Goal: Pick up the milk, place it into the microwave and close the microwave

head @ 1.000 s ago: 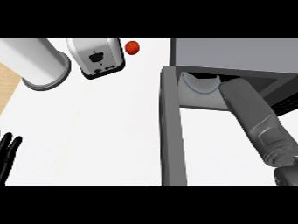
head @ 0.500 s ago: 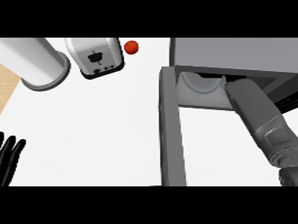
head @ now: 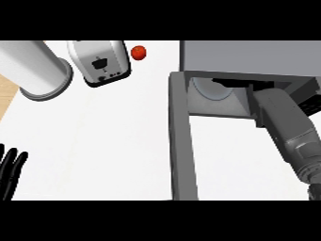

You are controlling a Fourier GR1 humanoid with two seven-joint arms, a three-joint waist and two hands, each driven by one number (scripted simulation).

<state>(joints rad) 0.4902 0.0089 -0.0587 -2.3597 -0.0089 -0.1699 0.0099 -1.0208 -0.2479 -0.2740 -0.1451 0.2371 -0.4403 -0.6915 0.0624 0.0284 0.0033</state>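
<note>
With the right forearm (head: 288,127) reaching inside the microwave (head: 260,59), milk's prob being placed; right hand hidden, can't tell grip. Left hand (head: 2,172) rests open. Next: withdraw, swing door (head: 180,141) shut.

Head view, looking steeply down on the white counter (head: 107,141). The microwave (head: 260,56) stands at upper right, its door (head: 182,141) swung open toward the viewer. The right forearm (head: 291,132) reaches into the cavity; its hand is hidden inside. The left hand (head: 2,174) rests at lower left, fingers straight. A toaster (head: 100,62), a red round object (head: 139,52) and a white cylinder (head: 27,66) stand at upper left.
</note>
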